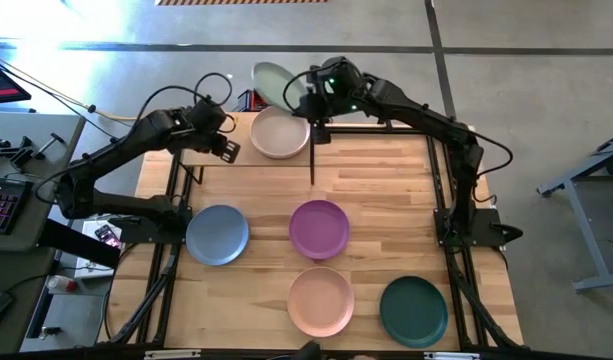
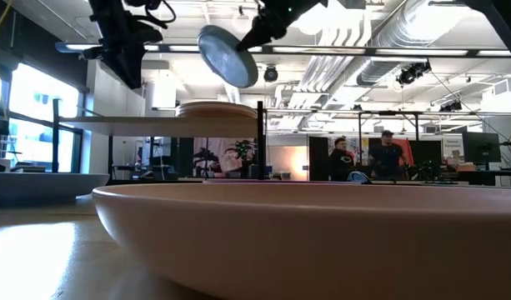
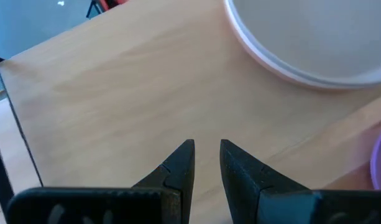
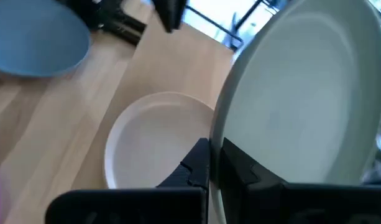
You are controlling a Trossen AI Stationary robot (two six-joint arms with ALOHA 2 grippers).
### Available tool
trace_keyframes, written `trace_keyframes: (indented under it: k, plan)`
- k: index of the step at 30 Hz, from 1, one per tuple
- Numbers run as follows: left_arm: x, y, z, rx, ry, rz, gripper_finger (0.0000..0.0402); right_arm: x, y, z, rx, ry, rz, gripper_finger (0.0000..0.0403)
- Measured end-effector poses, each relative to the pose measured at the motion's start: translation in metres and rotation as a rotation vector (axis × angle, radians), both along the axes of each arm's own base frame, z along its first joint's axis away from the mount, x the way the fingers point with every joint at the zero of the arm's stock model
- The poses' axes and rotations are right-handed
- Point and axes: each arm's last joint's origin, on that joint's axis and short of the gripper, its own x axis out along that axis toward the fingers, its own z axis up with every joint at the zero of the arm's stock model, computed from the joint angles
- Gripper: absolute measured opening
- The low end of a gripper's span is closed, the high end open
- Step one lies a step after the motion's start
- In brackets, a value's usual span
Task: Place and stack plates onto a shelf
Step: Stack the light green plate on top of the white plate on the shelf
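Observation:
The light-wood shelf [image 1: 206, 150] stands at the table's far left. A cream plate on a pink one forms a stack [image 1: 279, 133] on the shelf's right half, also seen as the stack [image 4: 156, 146]. My right gripper [image 1: 308, 92] is shut on a sage green plate [image 1: 274, 84] held in the air above the stack's far side. My left gripper [image 3: 206, 146], narrowly open, hovers over the bare left half of the shelf [image 3: 115, 93]. Blue [image 1: 217, 234], purple [image 1: 319, 229], pink [image 1: 320, 301] and dark teal [image 1: 413, 311] plates lie flat on the table. My right gripper pinches the sage green plate by its rim [image 4: 216, 163], one finger on each face. The fingers come from the table's right side. The plate [image 2: 227, 56] is lifted clear and tilted steeply, well above the stack on the shelf [image 2: 217, 108].
The shelf's thin black leg [image 1: 312, 150] stands just right of the stack. Bare tabletop [image 1: 386, 190] lies right of the shelf and between the loose plates. In the low view the pink plate [image 2: 322, 242] fills the foreground. People stand far behind the table [image 2: 363, 158].

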Motion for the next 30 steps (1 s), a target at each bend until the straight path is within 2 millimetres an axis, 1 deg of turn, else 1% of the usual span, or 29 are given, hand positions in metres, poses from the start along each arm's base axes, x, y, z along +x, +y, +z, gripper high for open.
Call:
trace_keyframes:
  k: [5, 13, 18, 30]
  plan:
    - [-0.002, 0.004, 0.001, -0.004, -0.021, 0.018, 0.0065, 0.003, 0.002, -0.012, -0.082, 0.085, 0.118, 0.0]
    - [-0.002, 0.007, 0.001, -0.003, -0.051, 0.045, 0.0065, 0.012, 0.008, -0.043, -0.145, 0.268, 0.249, 0.0]
    - [-0.002, 0.007, 0.002, -0.007, -0.056, 0.052, 0.0065, 0.018, 0.009, -0.058, -0.201, 0.356, 0.272, 0.0]
    - [-0.002, 0.007, 0.001, -0.011, -0.064, 0.069, 0.0065, 0.029, 0.012, -0.076, -0.264, 0.427, 0.306, 0.0]
